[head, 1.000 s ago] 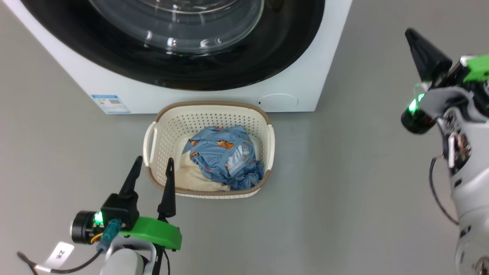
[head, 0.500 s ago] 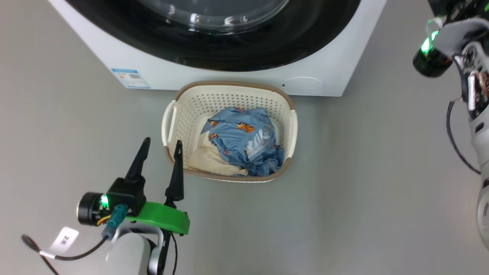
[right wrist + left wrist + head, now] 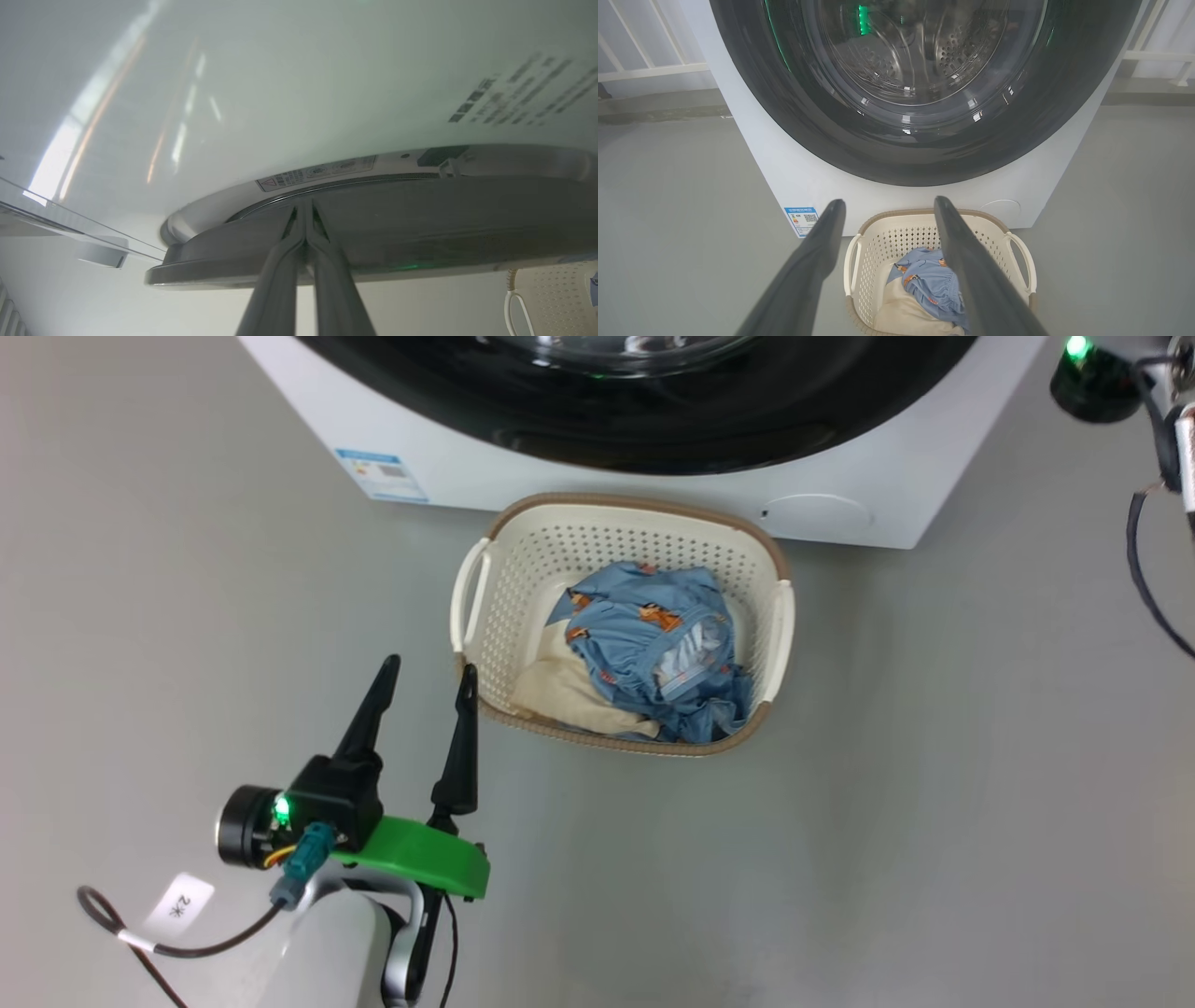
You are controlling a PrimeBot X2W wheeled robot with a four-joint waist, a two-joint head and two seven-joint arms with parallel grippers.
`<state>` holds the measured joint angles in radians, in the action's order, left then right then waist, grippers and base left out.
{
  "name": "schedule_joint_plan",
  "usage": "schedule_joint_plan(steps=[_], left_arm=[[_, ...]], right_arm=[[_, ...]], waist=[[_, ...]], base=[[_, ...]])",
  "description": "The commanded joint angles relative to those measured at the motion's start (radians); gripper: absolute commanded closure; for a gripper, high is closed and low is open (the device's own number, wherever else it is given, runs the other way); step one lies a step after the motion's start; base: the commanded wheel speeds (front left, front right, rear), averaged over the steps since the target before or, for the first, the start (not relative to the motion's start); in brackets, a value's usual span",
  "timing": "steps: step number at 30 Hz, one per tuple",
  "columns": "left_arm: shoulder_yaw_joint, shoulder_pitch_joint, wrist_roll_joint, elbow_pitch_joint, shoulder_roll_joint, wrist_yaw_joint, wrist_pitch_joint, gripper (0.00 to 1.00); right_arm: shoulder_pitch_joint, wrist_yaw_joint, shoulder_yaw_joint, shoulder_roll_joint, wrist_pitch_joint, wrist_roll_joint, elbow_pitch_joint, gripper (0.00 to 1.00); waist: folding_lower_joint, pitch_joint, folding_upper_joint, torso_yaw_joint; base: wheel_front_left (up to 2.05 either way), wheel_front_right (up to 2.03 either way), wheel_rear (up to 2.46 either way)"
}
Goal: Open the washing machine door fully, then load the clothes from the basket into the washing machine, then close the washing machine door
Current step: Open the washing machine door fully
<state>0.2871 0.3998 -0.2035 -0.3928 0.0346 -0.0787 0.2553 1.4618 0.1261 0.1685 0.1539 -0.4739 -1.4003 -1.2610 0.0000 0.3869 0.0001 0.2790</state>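
Right jaws pressed together, empty, tips at the door edge, dead 12 o'clock; rim runs 9-to-3. Left jaws wide, empty, basket toward 2 o'clock.

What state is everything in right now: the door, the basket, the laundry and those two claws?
washing machine door: not swung open; shut or barely cracked, hard to tell.
basket: upright on the floor, loaded.
clothes: crumpled in the basket, blue over cream.
left gripper: open, empty, beside the basket.
right gripper: shut, tips at the door's edge.
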Motion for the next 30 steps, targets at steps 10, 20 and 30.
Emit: schedule_joint_plan(steps=[10,20,30], left_arm=[[0.018,0.028,-0.053,0.044,0.016,-0.023,0.006,0.0],[0.042,0.039,-0.08,0.05,0.016,-0.041,0.006,0.0],[0.041,0.043,-0.083,0.046,0.016,-0.047,0.006,0.0]], right_arm=[[0.088,0.005,-0.044,0.002,0.023,0.072,-0.021,1.0],[0.086,0.005,-0.067,-0.001,-0.016,0.106,-0.029,1.0],[0.077,0.005,-0.082,-0.019,-0.091,0.115,-0.029,1.0]], waist=[[0.0,0.047,-0.0001,0.051],[0.0,0.057,-0.0001,0.057],[0.0,0.048,-0.0001,0.043]], base=[[0.0,0.0,0.0],[0.0,0.0,0.0],[0.0,0.0,0.0]])
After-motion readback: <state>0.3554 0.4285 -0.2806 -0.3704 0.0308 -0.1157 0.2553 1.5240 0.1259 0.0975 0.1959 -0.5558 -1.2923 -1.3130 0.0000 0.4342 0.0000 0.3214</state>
